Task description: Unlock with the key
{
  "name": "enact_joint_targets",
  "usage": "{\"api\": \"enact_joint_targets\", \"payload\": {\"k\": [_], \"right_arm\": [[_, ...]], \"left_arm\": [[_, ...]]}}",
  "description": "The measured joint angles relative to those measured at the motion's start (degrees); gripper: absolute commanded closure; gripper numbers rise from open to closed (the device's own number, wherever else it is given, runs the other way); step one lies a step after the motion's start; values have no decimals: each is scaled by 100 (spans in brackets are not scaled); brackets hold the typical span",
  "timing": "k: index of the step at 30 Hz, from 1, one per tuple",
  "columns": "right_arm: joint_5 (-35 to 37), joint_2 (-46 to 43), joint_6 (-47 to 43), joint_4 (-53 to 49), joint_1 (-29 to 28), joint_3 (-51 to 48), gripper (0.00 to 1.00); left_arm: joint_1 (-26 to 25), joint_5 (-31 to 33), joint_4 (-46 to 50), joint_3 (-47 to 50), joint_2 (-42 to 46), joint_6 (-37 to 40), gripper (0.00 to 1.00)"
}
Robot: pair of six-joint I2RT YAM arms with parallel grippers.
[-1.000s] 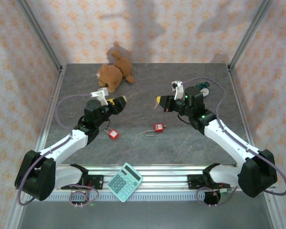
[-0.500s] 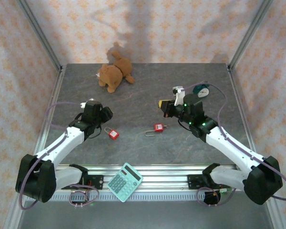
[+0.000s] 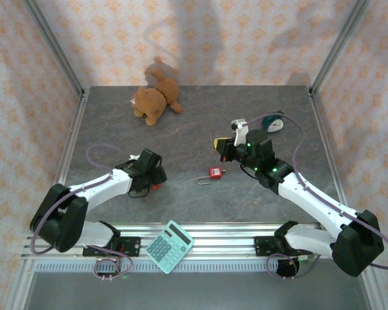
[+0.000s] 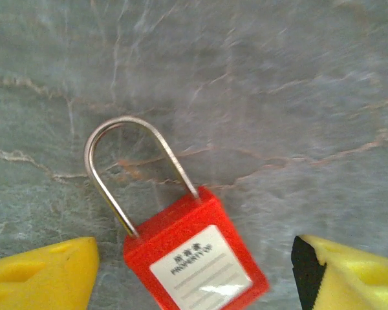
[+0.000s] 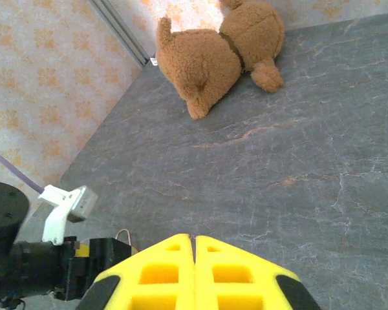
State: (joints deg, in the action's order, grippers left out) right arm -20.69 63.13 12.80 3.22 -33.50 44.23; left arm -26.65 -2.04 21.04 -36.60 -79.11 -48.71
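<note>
The grey, marble-veined worktop [image 3: 200, 123] carries most of the objects. The left arm [image 3: 103, 188] lies low across its near-left part; the right arm [image 3: 304, 190] reaches up from the near right toward the middle. A brown plush teddy bear [image 3: 156, 97] [image 5: 213, 55] lies on its side near the far wall. A teal pocket calculator [image 3: 169, 246] rests on the aluminium rail at the near edge.

The left jaws are spread wide, their yellow fingers [image 4: 45, 271] on either side of a red plastic padlock with a closed steel shackle [image 4: 194, 258], not touching it. The right jaws are pressed together above the worktop; whether anything thin is pinched between them I cannot tell.

A second red padlock, shackle swung open [image 3: 213, 173], lies between the arms, perhaps with a key in it. A small teal round clock [image 3: 273, 121] sits far right.
</note>
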Motion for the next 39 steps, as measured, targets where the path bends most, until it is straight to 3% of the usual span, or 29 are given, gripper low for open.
{"api": "enact_joint_targets", "payload": {"k": [9, 21, 31, 39], "right_arm": [[101, -251, -68, -2, 0, 0, 100], [125, -343, -70, -96, 0, 0, 100], [210, -619, -90, -363, 0, 0, 100], [295, -769, -90, -522, 0, 0, 100]], "left_arm": [[-350, 221, -133, -44, -153, -293, 16], [-964, -46, -894, -76, -22, -844, 17], [-1016, -175, -2168, -402, -949, -931, 20], [-1005, 74, -1932, -1150, -732, -212, 18]]}}
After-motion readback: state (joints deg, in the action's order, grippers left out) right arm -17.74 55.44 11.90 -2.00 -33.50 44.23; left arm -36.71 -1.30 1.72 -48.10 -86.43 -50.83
